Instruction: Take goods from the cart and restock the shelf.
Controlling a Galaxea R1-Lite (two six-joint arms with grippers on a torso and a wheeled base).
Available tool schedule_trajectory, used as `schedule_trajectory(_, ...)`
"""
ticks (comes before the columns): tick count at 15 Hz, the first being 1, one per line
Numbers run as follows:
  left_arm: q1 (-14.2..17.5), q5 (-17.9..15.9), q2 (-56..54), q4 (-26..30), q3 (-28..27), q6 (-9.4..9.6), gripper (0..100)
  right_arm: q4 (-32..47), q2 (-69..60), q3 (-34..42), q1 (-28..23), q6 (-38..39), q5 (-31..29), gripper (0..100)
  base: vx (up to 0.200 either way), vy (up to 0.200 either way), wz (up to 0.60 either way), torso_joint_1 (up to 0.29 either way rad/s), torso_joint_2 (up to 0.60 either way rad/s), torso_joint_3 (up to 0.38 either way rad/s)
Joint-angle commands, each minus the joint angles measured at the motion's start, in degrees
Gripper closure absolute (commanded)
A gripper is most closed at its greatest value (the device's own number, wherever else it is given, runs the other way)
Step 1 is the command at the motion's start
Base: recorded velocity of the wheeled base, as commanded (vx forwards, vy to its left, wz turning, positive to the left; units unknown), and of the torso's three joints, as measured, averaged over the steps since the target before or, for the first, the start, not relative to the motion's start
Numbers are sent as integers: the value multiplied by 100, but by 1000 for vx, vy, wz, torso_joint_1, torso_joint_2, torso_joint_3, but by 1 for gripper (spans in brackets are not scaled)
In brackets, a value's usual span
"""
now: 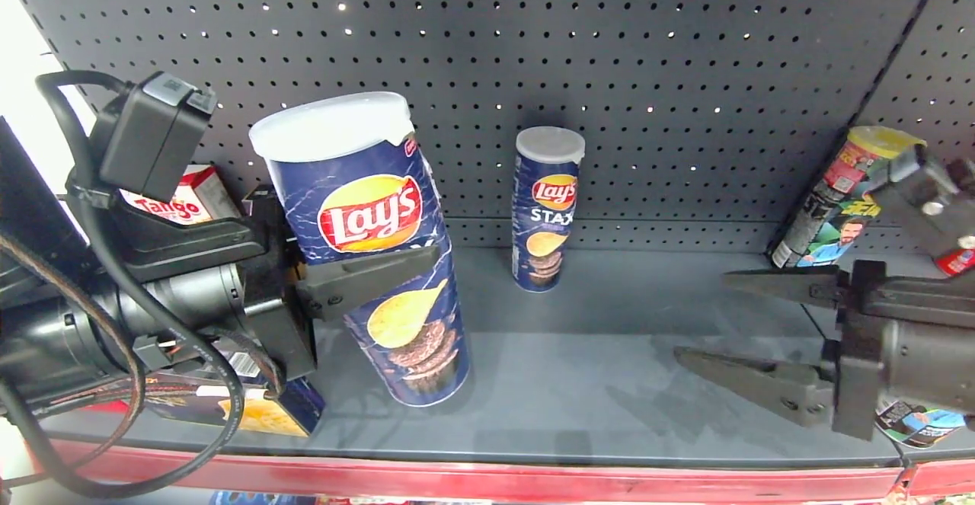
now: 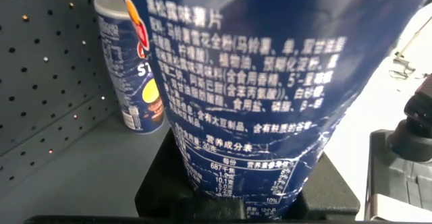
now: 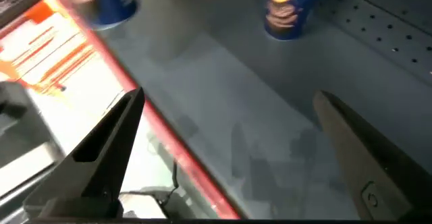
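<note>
Held can: I have a big blue chip can (image 1: pixel 369 219) with a white lid in the left claw. It is tilted, lid leaning toward the robot's left and base toward the middle of the shelf. In the left wrist view its printed back (image 2: pixel 250 82) is right up against the lens.
Can base: it sits low at the deck, but I cannot tell whether it rests on it or hangs just above.
Left gripper (image 1: pixel 396 261): clamped around the can's middle, with one dark finger (image 1: pixel 366 278) lying across the front of the label.
Second can: a smaller blue chip can (image 1: pixel 547 208) stands upright farther back, near the rear panel and apart from the held one. I also see it from the left wrist (image 2: pixel 131 69) and the right wrist (image 3: pixel 290 5).
Shelf (image 1: pixel 594 368): a grey deck with a red front lip (image 1: pixel 533 478) and a dark pegboard back (image 1: pixel 609 48).
Right gripper (image 1: pixel 704 318): fingers spread wide and gripping nothing, over the right part of the deck, well apart from both blue cans. From its own camera (image 3: pixel 229 96) I see grey deck between the fingers.
Right side: a yellow-lidded can (image 1: pixel 830 200) leans against the back panel.
Left side: a red and white box (image 1: pixel 190 196) sits behind my left arm, and a blue packet (image 1: pixel 259 410) lies under it at the front edge.
</note>
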Motion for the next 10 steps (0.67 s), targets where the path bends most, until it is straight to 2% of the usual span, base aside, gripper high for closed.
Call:
schedule_trajectory(1, 0, -3, -1, 4, 4, -1, 100, -150, 923, -462, -76, 293, -312, 0, 0, 0, 0, 0, 0, 0)
schedule_trajectory(2, 0, 6, -1, 4, 13, -1, 100, -440, 1116, -515, -190, 337, -145, 0, 0, 0, 0, 0, 0, 0)
schedule_trajectory(3, 0, 15, -9, 13, 21, -10, 100, -924, 1345, -550, -436, 302, 294, 0, 0, 0, 0, 0, 0, 0)
schedule_trajectory(4, 0, 24, -44, 13, 21, -98, 100, -1724, 1600, -594, -850, 179, 1217, 0, 0, 0, 0, 0, 0, 0)
schedule_trajectory(5, 0, 24, -88, 4, 21, -194, 100, -2040, 1784, -699, -1069, -15, 1815, 0, 0, 0, 0, 0, 0, 0)
schedule_trajectory(7, 0, 24, -124, 4, 21, -238, 100, -2102, 1995, -866, -1368, -366, 2764, 0, 0, 0, 0, 0, 0, 0)
schedule_trajectory(8, 0, 24, -124, 4, 21, -238, 100, -2154, 2092, -884, -1421, -437, 2984, 0, 0, 0, 0, 0, 0, 0)
schedule_trajectory(9, 0, 15, -124, -5, 13, -238, 100, -2462, 2382, -980, -1605, -718, 3608, 0, 0, 0, 0, 0, 0, 0)
schedule_trajectory(10, 0, 6, -124, -5, -14, -238, 100, -2594, 2584, -1112, -1658, -841, 3827, 0, 0, 0, 0, 0, 0, 0)
